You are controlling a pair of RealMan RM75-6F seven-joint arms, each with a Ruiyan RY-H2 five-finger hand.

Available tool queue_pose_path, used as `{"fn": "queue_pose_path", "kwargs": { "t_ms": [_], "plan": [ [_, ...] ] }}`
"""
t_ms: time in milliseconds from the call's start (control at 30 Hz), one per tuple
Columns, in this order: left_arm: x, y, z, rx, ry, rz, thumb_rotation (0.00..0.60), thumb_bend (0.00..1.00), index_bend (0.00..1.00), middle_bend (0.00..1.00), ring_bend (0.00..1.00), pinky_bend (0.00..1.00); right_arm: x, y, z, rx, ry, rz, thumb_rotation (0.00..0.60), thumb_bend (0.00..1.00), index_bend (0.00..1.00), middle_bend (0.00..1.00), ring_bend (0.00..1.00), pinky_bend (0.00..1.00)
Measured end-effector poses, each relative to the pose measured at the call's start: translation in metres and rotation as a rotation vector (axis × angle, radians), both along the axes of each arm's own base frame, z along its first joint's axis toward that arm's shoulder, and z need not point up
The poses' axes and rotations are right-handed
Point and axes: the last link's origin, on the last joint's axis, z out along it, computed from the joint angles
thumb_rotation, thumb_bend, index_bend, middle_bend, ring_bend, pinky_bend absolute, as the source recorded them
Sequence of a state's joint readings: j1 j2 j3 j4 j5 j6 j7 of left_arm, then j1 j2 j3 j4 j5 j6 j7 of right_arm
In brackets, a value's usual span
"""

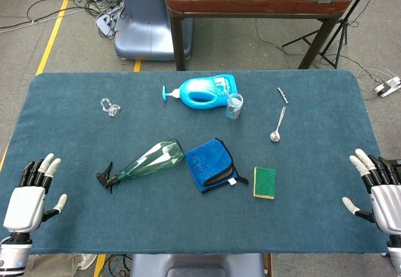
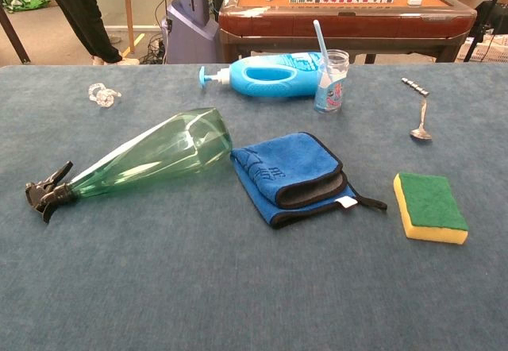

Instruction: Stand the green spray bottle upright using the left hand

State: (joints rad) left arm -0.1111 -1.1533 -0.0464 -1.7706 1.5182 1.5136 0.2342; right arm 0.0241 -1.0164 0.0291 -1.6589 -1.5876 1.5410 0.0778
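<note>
The green spray bottle (image 1: 146,161) lies on its side on the blue table, its black trigger head pointing to the lower left and its wide base toward the blue cloth. The chest view shows the same bottle (image 2: 151,159) at the left. My left hand (image 1: 31,195) hovers near the front left corner of the table, fingers spread, holding nothing, well left of the bottle's trigger. At the front right edge my right hand (image 1: 379,186) is likewise spread and empty. Neither hand appears in the chest view.
A folded blue cloth (image 1: 210,164) touches the bottle's base. A green-and-yellow sponge (image 1: 264,182) lies right of it. Farther back are a blue pump bottle (image 1: 203,91) on its side, a small glass jar (image 1: 234,106), a spoon (image 1: 277,126), and a clear ring object (image 1: 110,107).
</note>
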Motion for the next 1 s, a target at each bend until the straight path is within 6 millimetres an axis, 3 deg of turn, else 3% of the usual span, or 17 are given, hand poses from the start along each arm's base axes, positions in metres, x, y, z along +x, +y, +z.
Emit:
{"fn": "queue_pose_path", "kwargs": {
  "t_ms": [933,1000],
  "plan": [
    [0.006,0.01,0.001,-0.018,0.017,-0.073,0.6,0.36,0.0,0.0,0.0,0.0,0.005,-0.009,-0.003,0.029,-0.001,-0.003,0.6,0.2,0.09,0.06,0.0,0.0],
    [0.009,0.012,0.001,-0.026,0.022,-0.104,0.6,0.36,0.04,0.0,0.0,0.0,0.006,-0.01,-0.002,0.027,0.003,0.0,0.6,0.2,0.09,0.06,0.0,0.0]
  ]
}}
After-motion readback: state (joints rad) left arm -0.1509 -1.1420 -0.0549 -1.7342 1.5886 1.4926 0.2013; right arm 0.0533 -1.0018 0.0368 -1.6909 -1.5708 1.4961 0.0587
